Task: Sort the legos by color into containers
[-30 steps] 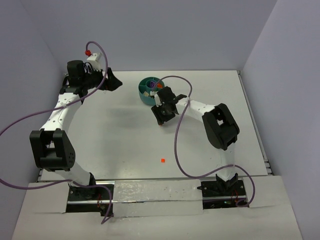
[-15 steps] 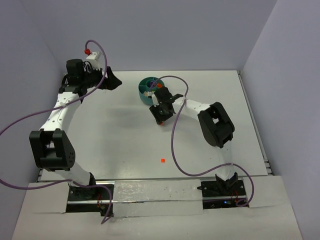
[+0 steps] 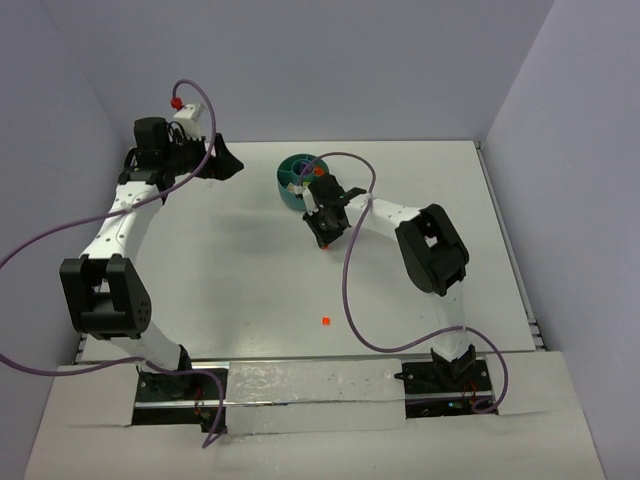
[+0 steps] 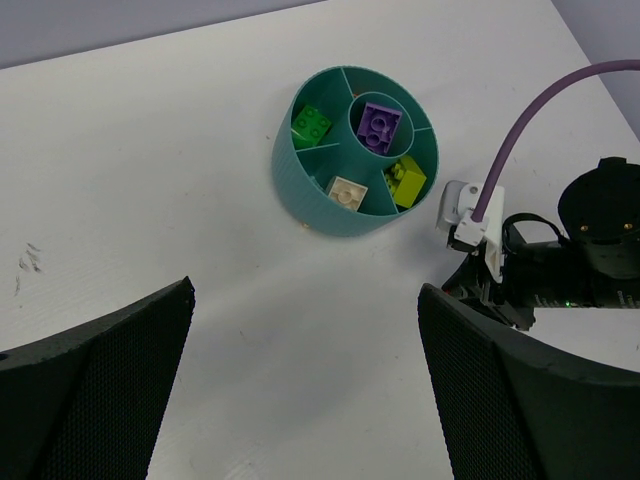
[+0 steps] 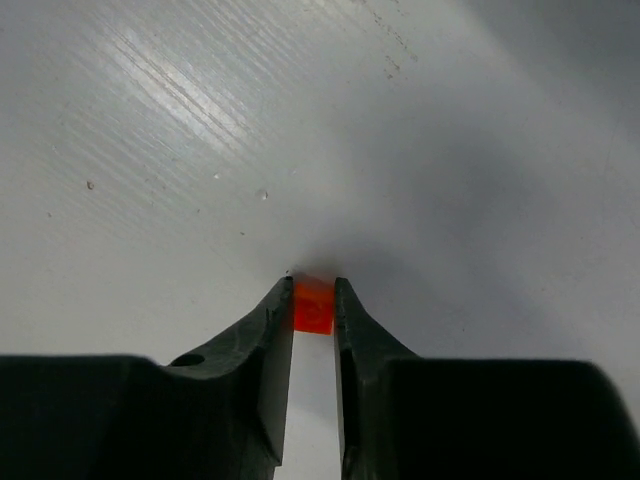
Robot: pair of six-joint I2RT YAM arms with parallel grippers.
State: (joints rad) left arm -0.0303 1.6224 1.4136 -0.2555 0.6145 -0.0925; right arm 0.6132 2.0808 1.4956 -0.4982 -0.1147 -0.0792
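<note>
Bright even light, soft shadows, table (image 5: 180, 120) glare, blurred near pincer fingers (image 4: 90, 390)

Count log: I am counting one teal bowl (image 4: 300, 190) with one central hub. Inside it I am logging five legos: one purple lego (image 4: 379, 124), one dark green lego (image 4: 312, 125), one lime lego, one cream lego and one orange lego. Outside it I am tallying two orange-red pieces: one pinched lego (image 5: 313, 308) in my right gripper (image 5: 313, 287) and one loose lego (image 3: 326, 321) on the one table (image 3: 230, 260). That is making seven legos showing. I am running two grippers, counting my left gripper (image 4: 305, 300), and two purple cables (image 3: 40, 245).
</note>
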